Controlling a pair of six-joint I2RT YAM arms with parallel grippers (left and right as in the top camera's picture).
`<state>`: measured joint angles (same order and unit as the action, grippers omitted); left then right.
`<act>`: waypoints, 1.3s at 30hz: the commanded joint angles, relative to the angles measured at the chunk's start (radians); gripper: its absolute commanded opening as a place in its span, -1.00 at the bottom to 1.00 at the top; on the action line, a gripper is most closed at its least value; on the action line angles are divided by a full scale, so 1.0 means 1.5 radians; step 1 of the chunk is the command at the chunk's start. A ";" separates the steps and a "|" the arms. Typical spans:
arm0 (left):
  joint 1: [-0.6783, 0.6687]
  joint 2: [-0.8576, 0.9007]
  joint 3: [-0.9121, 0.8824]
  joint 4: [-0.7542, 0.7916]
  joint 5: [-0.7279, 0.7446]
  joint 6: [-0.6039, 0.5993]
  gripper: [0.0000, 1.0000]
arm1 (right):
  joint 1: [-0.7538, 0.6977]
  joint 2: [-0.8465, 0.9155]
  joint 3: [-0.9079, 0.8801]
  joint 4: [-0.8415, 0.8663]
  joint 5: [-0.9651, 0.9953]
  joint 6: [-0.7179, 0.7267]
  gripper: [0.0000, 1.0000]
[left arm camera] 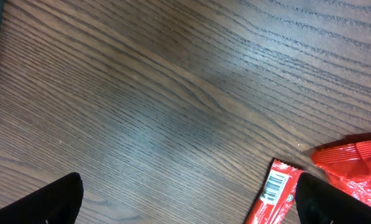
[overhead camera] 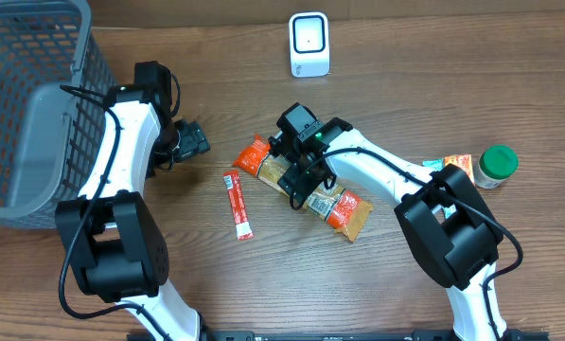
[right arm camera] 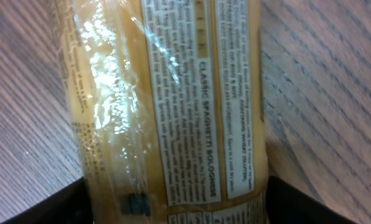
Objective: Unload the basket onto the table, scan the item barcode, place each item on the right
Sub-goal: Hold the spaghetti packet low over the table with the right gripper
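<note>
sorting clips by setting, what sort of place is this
Likely a mock shop checkout on a wooden table: a grey shopping basket at one side, a small white scanner standing at the far edge, and packaged groceries such as the pasta pack.

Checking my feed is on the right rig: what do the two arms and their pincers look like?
Left arm and right arm: white links, black joints, thin black cables. Left pincer and right pincer: black. Green light on the right wrist.

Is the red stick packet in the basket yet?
No, the red stick packet lies flat on the table, outside the basket.
</note>
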<state>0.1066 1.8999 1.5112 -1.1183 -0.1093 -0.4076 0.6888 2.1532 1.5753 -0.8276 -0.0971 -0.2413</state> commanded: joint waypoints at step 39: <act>-0.002 -0.011 0.001 0.001 -0.004 0.018 1.00 | 0.002 -0.086 0.095 -0.152 0.038 -0.002 -0.93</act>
<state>0.1066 1.8999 1.5112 -1.1179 -0.1097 -0.4076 0.6888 2.1441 1.6592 -1.0428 -0.0803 -0.2401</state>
